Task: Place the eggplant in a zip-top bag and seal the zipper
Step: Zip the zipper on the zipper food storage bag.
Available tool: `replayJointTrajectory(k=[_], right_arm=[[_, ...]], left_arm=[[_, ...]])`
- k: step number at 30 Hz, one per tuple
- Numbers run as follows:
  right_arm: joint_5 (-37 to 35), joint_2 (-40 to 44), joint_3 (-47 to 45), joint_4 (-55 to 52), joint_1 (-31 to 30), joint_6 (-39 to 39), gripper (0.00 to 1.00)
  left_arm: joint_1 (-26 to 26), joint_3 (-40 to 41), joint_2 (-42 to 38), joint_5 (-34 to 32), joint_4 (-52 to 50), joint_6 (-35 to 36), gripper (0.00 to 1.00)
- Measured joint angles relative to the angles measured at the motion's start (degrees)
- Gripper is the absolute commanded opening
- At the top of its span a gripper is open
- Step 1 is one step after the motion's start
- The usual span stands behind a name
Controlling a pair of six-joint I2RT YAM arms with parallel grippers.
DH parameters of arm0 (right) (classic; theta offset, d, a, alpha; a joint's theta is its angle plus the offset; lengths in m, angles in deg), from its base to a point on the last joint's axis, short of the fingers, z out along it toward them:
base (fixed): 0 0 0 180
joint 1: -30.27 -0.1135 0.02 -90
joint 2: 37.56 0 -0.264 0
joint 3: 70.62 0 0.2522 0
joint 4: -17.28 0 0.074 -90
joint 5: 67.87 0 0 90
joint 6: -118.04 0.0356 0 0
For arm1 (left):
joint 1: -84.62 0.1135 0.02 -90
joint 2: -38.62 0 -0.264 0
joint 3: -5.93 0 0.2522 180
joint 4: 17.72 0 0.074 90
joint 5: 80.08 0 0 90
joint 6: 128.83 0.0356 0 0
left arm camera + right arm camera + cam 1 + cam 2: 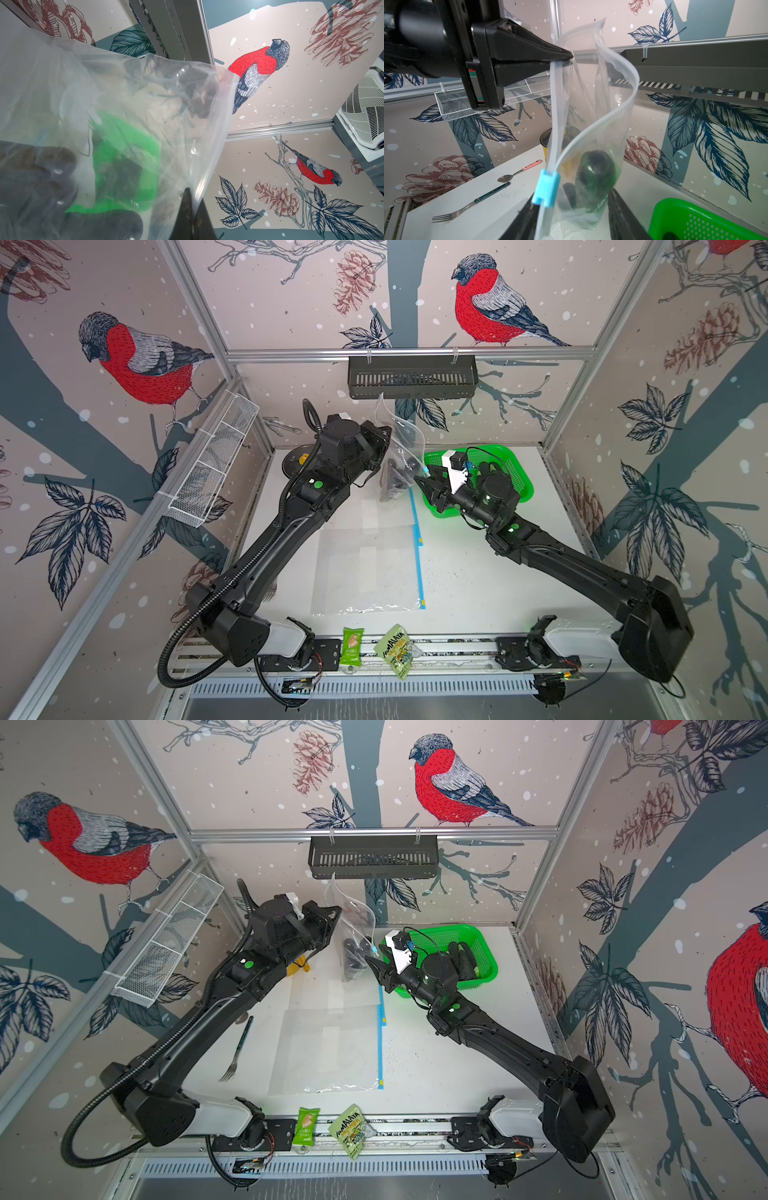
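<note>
At the left wall a wire rack hangs clear of the work. A fork lies on the bench beside the left arm.

Left jaws: closed tight on the zip strip of the bag, near its upper end, so the bag hangs from them. Whether its bottom rests on the bench cannot be told.

Eggplant: inside, low in the bag.

Mouth: unsealed. The two strips bow apart above the blue slider, which sits at the low end.

Right jaws: parted, standing either side of the bag's lower edge, with the slider just beside one of them. Nothing is gripped.

Green basket: beneath the wrist of the right arm.

Handling, as judged: the film is thin, limp and slick, and the eggplant's weight pulls it taut below the pinch. The slider is the only stiff hold. It should be taken squarely and run up the strip toward the left jaws.

Room: the way along the strip is open. A black shelf is near the bag's top, the basket is close on the right, and a second bag lies flat in front.
</note>
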Motion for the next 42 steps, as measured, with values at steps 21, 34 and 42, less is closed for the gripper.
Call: replayJointTrajectory(k=[21, 34, 42], right_arm=[[-2.45, 3.26, -2.23, 1.27, 1.36, 1.68, 0.07], [2.12, 4.79, 0.81, -4.55, 5.35, 1.4, 0.06], [5.6, 2.62, 2.1, -6.51, 5.86, 1.22, 0.2]], left_arm=[[0.0, 1.18, 1.09, 1.11, 3.02, -0.68, 0.0], [0.11, 1.27, 1.55, 2.43, 4.15, -0.85, 0.07], [0.15, 1.27, 2.16, 2.69, 4.31, -0.68, 0.0]])
